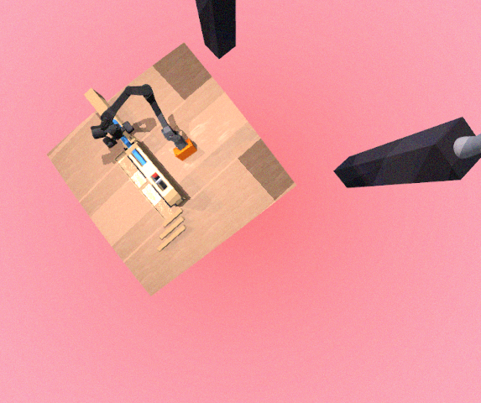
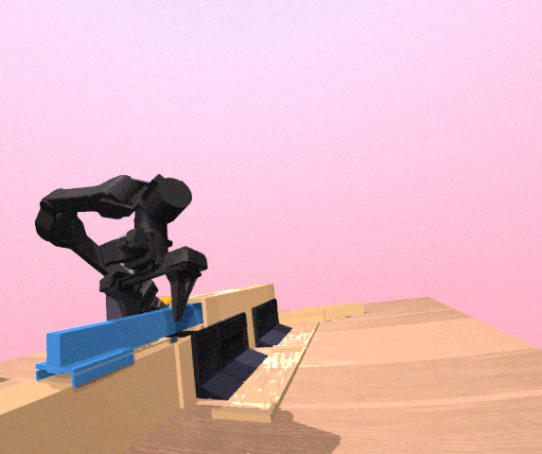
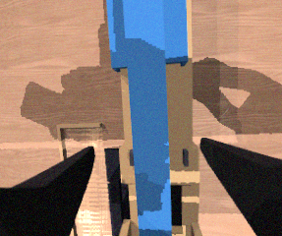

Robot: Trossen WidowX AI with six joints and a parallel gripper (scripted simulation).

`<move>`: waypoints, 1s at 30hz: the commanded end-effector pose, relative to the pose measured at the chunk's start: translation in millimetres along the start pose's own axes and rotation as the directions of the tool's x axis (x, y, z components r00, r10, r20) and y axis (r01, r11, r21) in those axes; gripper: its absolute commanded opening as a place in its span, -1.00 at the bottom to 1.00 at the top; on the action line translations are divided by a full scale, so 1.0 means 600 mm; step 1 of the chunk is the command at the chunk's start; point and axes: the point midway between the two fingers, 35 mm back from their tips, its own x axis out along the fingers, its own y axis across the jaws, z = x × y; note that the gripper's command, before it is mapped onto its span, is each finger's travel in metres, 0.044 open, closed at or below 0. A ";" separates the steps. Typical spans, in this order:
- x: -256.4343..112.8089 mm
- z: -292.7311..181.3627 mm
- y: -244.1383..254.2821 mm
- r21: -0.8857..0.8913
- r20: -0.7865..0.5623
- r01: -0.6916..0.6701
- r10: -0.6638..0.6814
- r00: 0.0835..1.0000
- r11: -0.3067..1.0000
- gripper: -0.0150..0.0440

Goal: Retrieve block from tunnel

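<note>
Gripper: open wide, nothing held, one finger to each side of the handle.

Handle: blue, straight, out of the near end of the tunnel and lying along the rail. Judged stiff and smooth-faced, liable to slip under a light pinch. Best hold: squarely across its upright sides, just outside the tunnel mouth, then a straight pull towards the near end; a skewed pull could bind the cage.

Block: probably the red piece showing in the tunnel's top window, towards the far end; not out. Judged small, light and rigid. Once exposed, it should be taken by opposite sides, centred, since an off-centre pinch could turn it.
</note>
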 end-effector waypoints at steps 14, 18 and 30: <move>0.008 -0.001 -0.002 0.000 0.001 0.000 0.000 1.000 1.000 0.02; 0.008 -0.001 -0.002 0.000 0.001 0.000 0.000 1.000 1.000 -0.33; 0.006 -0.030 0.000 -0.001 -0.003 0.000 0.000 1.000 1.000 -0.49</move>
